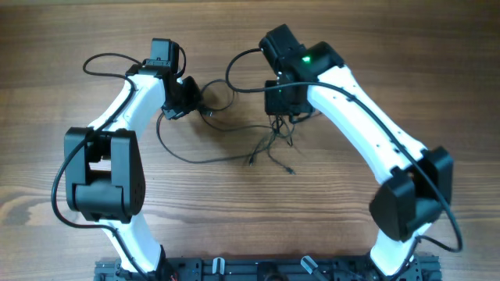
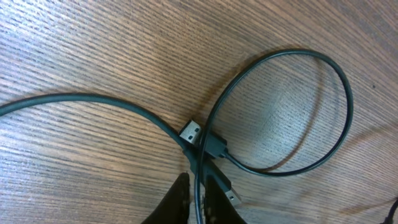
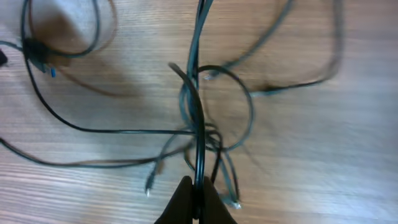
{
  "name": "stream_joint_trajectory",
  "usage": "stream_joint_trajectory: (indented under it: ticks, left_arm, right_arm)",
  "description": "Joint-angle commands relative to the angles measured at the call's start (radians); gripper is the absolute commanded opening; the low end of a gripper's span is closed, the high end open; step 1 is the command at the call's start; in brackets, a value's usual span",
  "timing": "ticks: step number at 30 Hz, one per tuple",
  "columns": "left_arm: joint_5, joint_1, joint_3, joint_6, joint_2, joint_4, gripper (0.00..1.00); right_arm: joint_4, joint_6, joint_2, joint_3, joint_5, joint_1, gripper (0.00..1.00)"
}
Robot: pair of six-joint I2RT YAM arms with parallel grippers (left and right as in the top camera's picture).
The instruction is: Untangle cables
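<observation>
Your whole field is a wood-grain table (image 1: 234, 226), brown and matte, with a dark rail (image 1: 234, 269) along its near edge where both arms are mounted.

On the left, your left gripper (image 1: 185, 97) sits low over the table. In its wrist view the gripper (image 2: 198, 194) shows its fingertips with only a narrow gap between them, and one of the cables (image 2: 93, 99) runs through that gap. You cannot tell whether the fingertips pinch it or merely flank it. Just ahead of them a metal plug (image 2: 191, 131) lies flat on the wood, and a cord curls into a wide loop (image 2: 345, 106) to the right, throwing a soft shadow on the grain.

Between the arms, the cables (image 1: 269, 144) trail across the table in thin slack curves with loose ends pointing toward you.

On the right, your right gripper (image 1: 285, 113) hangs over the tangle. From its wrist camera the gripper (image 3: 198, 200) is closed on a cord that runs straight up from its fingertips. That cord crosses a knot (image 3: 205, 137) of overlapping loops, slightly blurred.
</observation>
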Motion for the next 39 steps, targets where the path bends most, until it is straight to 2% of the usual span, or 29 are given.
stream_joint_trajectory:
  ticks: [1,5,7,10,12,14,19,29,36,37,39]
  left_arm:
    - [-0.01,0.002,-0.005,0.005,0.007,0.0,0.11]
    - [-0.01,0.002,-0.005,0.005,0.007,0.0,0.12]
    - [-0.01,0.002,-0.005,0.005,0.007,-0.001,0.12]
    - [-0.01,0.002,-0.005,0.005,0.007,-0.001,0.12]
    - [-0.01,0.002,-0.005,0.005,0.007,0.0,0.13]
    - [-0.01,0.002,-0.005,0.005,0.007,0.0,0.14]
    - [-0.01,0.002,-0.005,0.005,0.007,0.0,0.15]
    - [-0.01,0.002,-0.005,0.005,0.007,0.0,0.18]
    - [-0.01,0.002,-0.005,0.005,0.007,0.0,0.2]
    - [-0.01,0.002,-0.005,0.005,0.007,0.0,0.21]
    - [-0.01,0.002,-0.005,0.005,0.007,0.0,0.21]
  right_arm:
    - [0.079,-0.131,0.039,0.009,-0.135,-0.002,0.16]
    - [0.15,-0.157,0.042,0.008,-0.07,-0.004,0.52]
    - [0.158,-0.157,0.042,0.008,-0.024,-0.005,0.6]
    - [0.153,-0.158,0.042,0.004,0.019,-0.005,0.67]
    - [0.152,-0.158,0.044,-0.002,0.032,-0.005,0.8]
    - [0.153,-0.158,0.047,-0.016,0.063,-0.005,0.86]
    - [0.188,-0.158,0.071,-0.067,0.113,-0.016,0.86]
    - [0.347,-0.087,0.101,-0.149,0.06,-0.035,0.59]
    - [0.447,-0.039,0.104,-0.238,0.042,-0.035,0.36]
    - [0.463,-0.038,0.104,-0.247,0.036,-0.035,0.31]
    - [0.47,-0.043,0.104,-0.251,0.032,-0.035,0.04]
